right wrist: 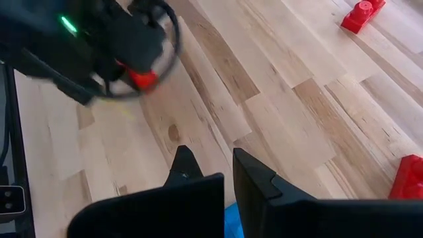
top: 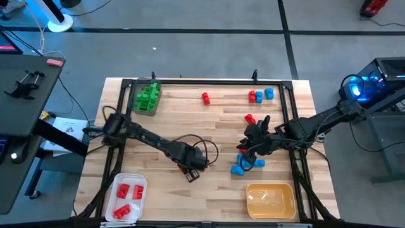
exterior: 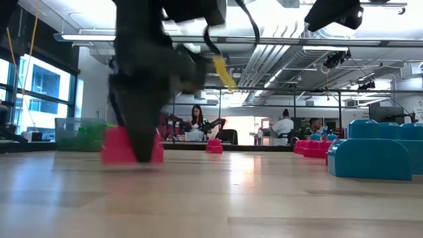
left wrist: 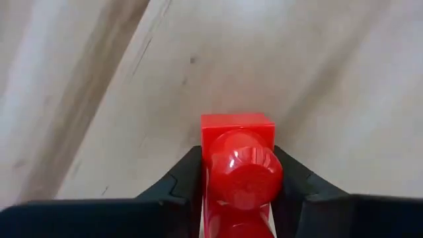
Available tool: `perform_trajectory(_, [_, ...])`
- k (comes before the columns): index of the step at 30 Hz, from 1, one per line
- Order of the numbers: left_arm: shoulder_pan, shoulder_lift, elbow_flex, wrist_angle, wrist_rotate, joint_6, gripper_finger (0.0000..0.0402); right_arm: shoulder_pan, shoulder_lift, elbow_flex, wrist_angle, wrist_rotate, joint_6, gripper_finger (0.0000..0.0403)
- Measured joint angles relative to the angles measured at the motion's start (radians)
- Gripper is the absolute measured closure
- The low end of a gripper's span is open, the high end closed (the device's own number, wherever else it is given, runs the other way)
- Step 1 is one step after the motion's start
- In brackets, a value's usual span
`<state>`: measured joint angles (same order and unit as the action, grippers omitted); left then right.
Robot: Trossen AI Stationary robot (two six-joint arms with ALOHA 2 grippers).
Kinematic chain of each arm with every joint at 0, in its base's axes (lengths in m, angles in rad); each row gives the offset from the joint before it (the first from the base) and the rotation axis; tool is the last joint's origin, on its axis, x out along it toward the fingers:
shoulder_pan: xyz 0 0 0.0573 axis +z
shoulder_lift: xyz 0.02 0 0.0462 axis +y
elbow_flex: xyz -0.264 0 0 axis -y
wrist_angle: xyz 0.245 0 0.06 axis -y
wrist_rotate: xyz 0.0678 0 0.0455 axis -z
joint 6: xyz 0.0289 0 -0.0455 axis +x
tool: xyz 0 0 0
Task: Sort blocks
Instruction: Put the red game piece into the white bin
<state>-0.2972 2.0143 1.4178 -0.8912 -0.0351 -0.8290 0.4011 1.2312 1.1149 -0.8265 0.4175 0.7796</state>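
A red block (left wrist: 238, 165) is held just above the wood table near its middle, stud up, between the fingers of my left gripper (top: 192, 173), which is shut on it. In the low view the gripper (exterior: 142, 142) covers the block's middle. My right gripper (top: 250, 134) hangs shut above the table's right half with nothing between its fingers (right wrist: 258, 173). Loose red blocks (top: 250, 118) and blue blocks (top: 243, 164) lie on the table near it. More red blocks (top: 205, 97) and blue blocks (top: 269, 94) lie toward the far edge. My left gripper pinches the red block by two opposite side walls (left wrist: 206, 168), one finger on each side. The fingers come from above and point down. The block stays upright with its bottom (exterior: 115, 158) off the table.
A grey tray (top: 136, 104) with green blocks sits at the far left. A white tray (top: 140, 190) with red blocks is at the near left, and a yellow tray (top: 271, 199) at the near right. A black frame rims the table. People sit far behind in the room.
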Motion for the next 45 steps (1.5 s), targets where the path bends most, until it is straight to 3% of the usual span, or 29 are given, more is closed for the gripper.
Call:
perform_trajectory(6, [0.018, -0.189, 0.002, -0.179, -0.16, 0.072, 0.0308, 0.0, 0.0, 0.0, 0.0, 0.042, -0.005, 0.0403])
perform_trajectory(10, [-0.03, -0.347, 0.002, -0.284, -0.2, 0.032, 0.0288, -0.002, 0.0, 0.0, 0.012, 0.074, -0.005, 0.0403])
perform_trajectory(16, [-0.248, -0.499, -0.059, -0.289, -0.244, -0.278, 0.0211, -0.008, 0.0, 0.0, 0.076, 0.129, -0.067, 0.0403])
perform_trajectory(24, [-0.616, -0.478, -0.149, -0.286, -0.138, -0.827, 0.0208, -0.05, 0.0, 0.0, 0.095, 0.13, -0.09, 0.0403])
perform_trajectory(28, [-0.675, -0.454, -0.162, -0.27, -0.183, -0.943, 0.021, -0.068, 0.0, 0.0, 0.095, 0.128, -0.092, 0.0403])
perform_trajectory(39, [-0.533, -0.449, -0.188, -0.075, -0.179, -0.635, 0.0208, -0.074, 0.0, 0.0, 0.095, 0.086, -0.089, 0.0403])
perform_trajectory(45, [-0.466, -0.449, -0.194, -0.05, -0.05, -0.546, 0.0187, -0.074, 0.0, 0.0, 0.095, 0.074, -0.089, 0.0403])
